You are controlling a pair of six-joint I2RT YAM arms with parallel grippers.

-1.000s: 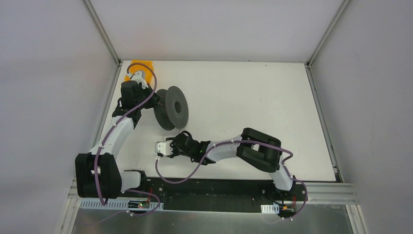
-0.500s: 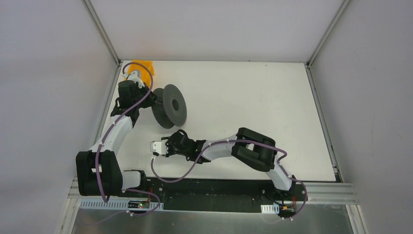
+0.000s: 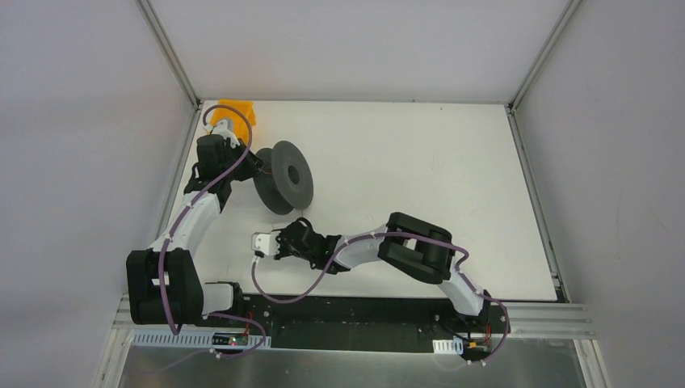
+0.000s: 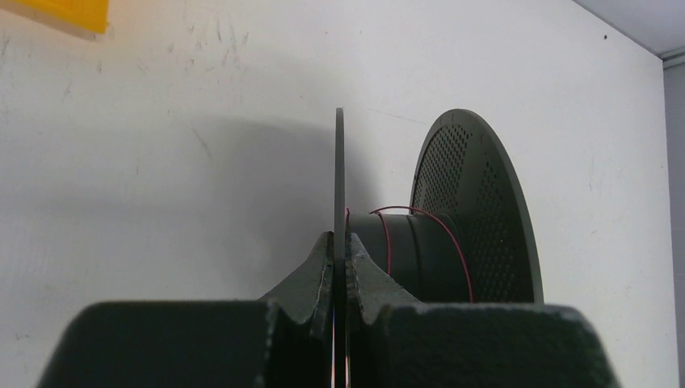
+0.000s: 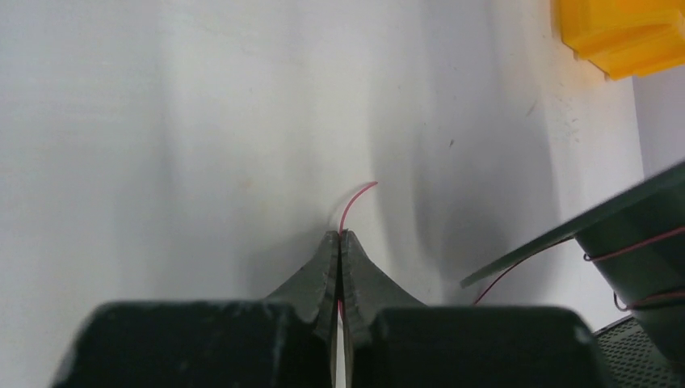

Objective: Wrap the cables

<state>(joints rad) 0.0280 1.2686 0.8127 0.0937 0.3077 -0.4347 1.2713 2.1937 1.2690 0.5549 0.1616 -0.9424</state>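
A dark grey spool (image 3: 284,178) stands on edge at the table's back left. My left gripper (image 4: 340,242) is shut on the spool's thin near flange (image 4: 339,162); in the top view it (image 3: 255,166) sits at the spool's left side. The thin red wire (image 4: 386,242) makes a few loose turns round the spool's core. My right gripper (image 5: 340,236) is shut on the wire near its free end, and the short red tip (image 5: 358,196) curls out past the fingertips. In the top view this gripper (image 3: 260,241) is in front of the spool. The spool's edge (image 5: 638,242) and more wire show at the right of the right wrist view.
A yellow bin (image 3: 233,113) sits at the table's back left corner, behind the left gripper; it also shows in the right wrist view (image 5: 622,32) and in the left wrist view (image 4: 56,12). Metal frame rails (image 3: 174,69) border the white table.
My right gripper has moved a little to the left and shut on the wire end. The left wrist and the spool have shifted slightly.
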